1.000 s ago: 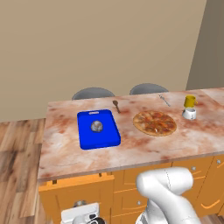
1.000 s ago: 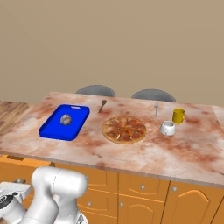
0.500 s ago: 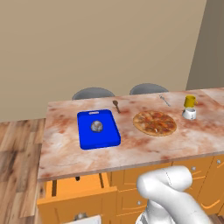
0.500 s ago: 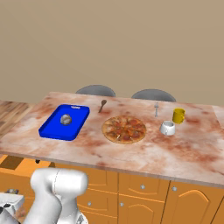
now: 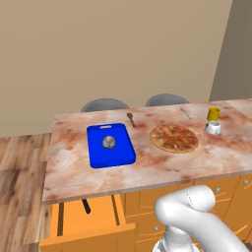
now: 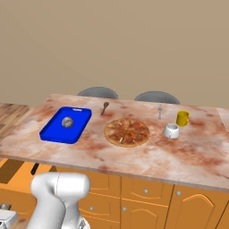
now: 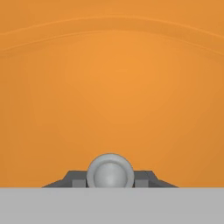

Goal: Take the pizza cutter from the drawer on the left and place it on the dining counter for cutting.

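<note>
The drawer (image 5: 83,221) has slid further out from under the desk (image 5: 147,172) than a second ago, so its inside is now open to reach. My jaws (image 7: 110,180) are clamped shut on its round silver knob (image 7: 110,171), pressed close against the orange front. The pizza cutter (image 5: 86,205) lies inside the drawer, behind the front panel, beyond and above my jaws

place: home kitchen w/ dining counter (image 5: 74,172)
worktop: pinkish marbled slab over orange wood cabinets (image 6: 147,197), round silver knobs
food: pizza (image 5: 174,138) on slab
gear: blue tray, wooden spoon (image 6: 104,107), yellow mug (image 6: 182,118), white bowl (image 6: 171,130)
seating: 2 grey stools (image 6: 97,92) behind
floor: wood planks (image 5: 19,162)
</note>
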You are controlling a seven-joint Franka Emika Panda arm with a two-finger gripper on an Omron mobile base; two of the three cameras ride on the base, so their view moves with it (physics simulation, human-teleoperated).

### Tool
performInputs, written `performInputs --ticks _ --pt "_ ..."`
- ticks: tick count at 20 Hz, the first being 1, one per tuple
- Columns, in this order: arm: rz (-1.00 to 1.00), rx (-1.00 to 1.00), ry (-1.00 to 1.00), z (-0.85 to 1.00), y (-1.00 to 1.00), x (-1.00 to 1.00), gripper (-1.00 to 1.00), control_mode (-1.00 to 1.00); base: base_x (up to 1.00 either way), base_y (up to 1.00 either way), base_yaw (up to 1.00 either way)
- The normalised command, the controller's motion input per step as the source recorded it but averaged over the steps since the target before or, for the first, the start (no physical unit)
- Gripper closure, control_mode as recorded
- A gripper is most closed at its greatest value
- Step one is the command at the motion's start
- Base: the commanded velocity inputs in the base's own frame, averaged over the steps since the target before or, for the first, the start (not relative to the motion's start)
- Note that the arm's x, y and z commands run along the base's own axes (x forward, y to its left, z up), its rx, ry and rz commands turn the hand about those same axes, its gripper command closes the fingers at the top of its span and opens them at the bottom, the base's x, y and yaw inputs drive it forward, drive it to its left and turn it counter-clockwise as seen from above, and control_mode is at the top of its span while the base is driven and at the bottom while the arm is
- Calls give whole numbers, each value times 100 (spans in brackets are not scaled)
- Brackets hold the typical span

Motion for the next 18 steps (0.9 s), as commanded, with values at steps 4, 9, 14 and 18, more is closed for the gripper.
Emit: performInputs --ticks 4,9,14,18 --pt "0 0 0 0 2 -55 100 -100 0 0 0" --pt "0 0 0 0 1 -55 100 -100 0 0 0" --pt "0 0 -2 0 1 -60 100 -100 0 0 0" --pt "0 0 0 0 1 -55 100 -100 0 0 0"
